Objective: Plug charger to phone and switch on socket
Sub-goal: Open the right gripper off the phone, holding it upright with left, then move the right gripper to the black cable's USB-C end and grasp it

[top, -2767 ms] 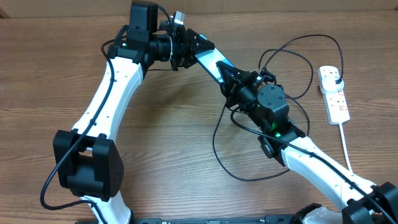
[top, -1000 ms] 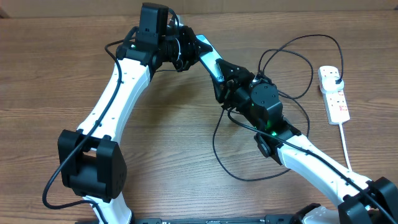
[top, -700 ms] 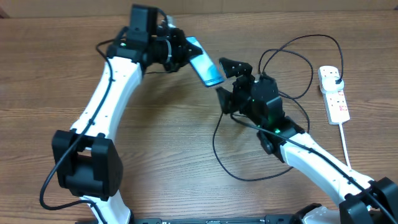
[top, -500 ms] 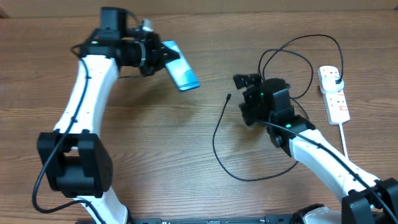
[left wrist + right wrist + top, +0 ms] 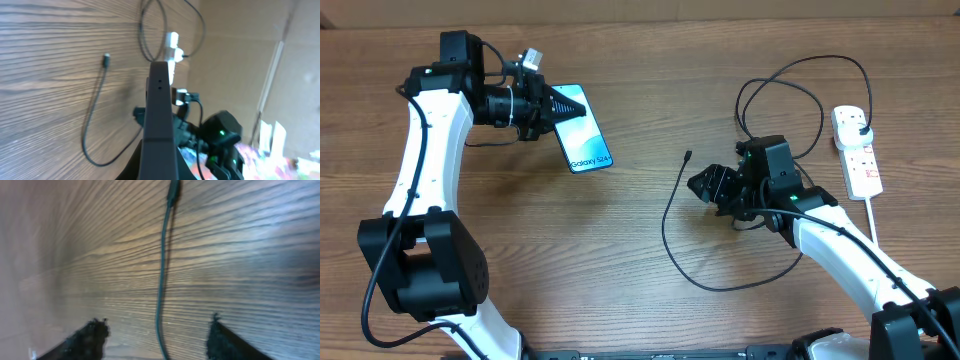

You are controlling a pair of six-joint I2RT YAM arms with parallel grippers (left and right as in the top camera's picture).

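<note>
Looks like a robot lab or test bench. A bare wood-grain table (image 5: pixel 620 250) fills the overhead view. White-and-black left arm (image 5: pixel 420 180) and right arm (image 5: pixel 850 260) come up from the bottom edge. Plain brown cardboard-like panels (image 5: pixel 240 50) on the right in the left wrist view. White power strip (image 5: pixel 857 150) at the overhead's right edge.

The wood-grain table (image 5: pixel 620 260) carries the looping black charger (image 5: pixel 664 225) and, at its right, the white socket (image 5: pixel 857 152).
</note>
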